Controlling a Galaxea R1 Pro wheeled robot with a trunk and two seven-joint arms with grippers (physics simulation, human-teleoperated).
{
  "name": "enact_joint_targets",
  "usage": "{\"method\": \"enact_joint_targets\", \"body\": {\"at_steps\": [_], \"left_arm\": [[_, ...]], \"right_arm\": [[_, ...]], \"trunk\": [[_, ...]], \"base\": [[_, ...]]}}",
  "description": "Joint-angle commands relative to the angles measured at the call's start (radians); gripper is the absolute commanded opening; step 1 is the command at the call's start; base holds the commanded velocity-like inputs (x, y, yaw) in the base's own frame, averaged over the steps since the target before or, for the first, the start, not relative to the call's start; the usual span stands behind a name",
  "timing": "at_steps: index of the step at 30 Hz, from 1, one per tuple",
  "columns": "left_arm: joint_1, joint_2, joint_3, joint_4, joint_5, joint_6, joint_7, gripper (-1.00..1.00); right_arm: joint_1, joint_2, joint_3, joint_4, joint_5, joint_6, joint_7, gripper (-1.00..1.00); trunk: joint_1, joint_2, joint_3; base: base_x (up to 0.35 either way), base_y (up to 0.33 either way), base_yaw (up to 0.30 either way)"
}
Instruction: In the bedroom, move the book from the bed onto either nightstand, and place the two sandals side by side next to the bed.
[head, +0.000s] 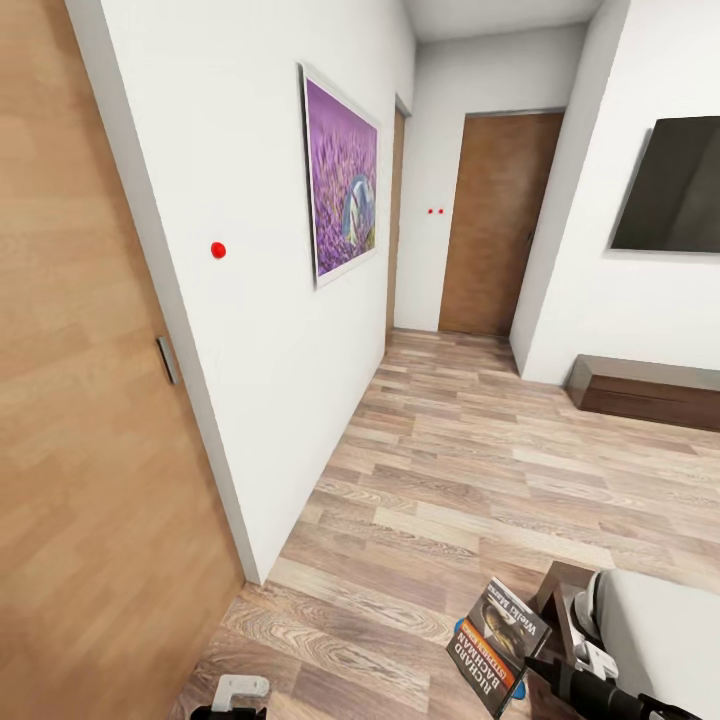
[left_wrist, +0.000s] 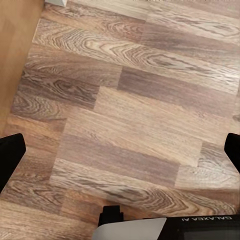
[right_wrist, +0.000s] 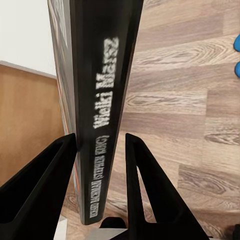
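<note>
Book (head: 497, 645) is hanging at lower right, the right gripper (right_wrist: 100, 145) clamping its spine above plank floor (head: 450, 470); the left gripper's (left_wrist: 117, 150) fingers are spreading wide, empty.

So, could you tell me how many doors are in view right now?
3: a light wood door close on the left of the head view, a wooden door seen nearly edge-on just past the purple picture, and a darker brown door at the hallway's far end. Others may be hidden.

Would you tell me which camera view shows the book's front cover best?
The head view: the book faces the camera there, cover picture and lettering readable. The right wrist view shows its dark spine, between the jaws.
</note>
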Motion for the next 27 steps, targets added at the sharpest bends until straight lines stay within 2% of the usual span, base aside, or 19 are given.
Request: {"method": "enact_joint_targets", "body": {"at_steps": [1,7,20,27], "left_arm": [[-0.001,0.000,0.009,0.001,-0.010,-0.003,0.000,1.00],[-0.001,0.000,0.009,0.001,-0.009,-0.004,0.000,1.00],[-0.001,0.000,0.009,0.001,-0.009,-0.004,0.000,1.00],[-0.001,0.000,0.008,0.001,-0.010,-0.004,0.000,1.00]], "right_arm": [[-0.002,0.000,0.004,0.003,-0.011,0.008,0.005,-1.00],[-0.002,0.000,0.004,0.003,-0.011,0.008,0.004,-1.00],[-0.002,0.000,0.004,0.003,-0.011,0.009,0.004,-1.00],[-0.002,0.000,0.005,0.003,-0.011,0.008,0.004,-1.00]], "trunk": [[0.001,-0.002,-0.002],[0.001,-0.002,-0.002],[0.001,-0.002,-0.002],[0.001,-0.002,-0.002]], "base": [[0.000,0.000,0.000],[0.160,0.000,0.000],[0.324,0.038,-0.002],[0.260,0.108,-0.193]]}}
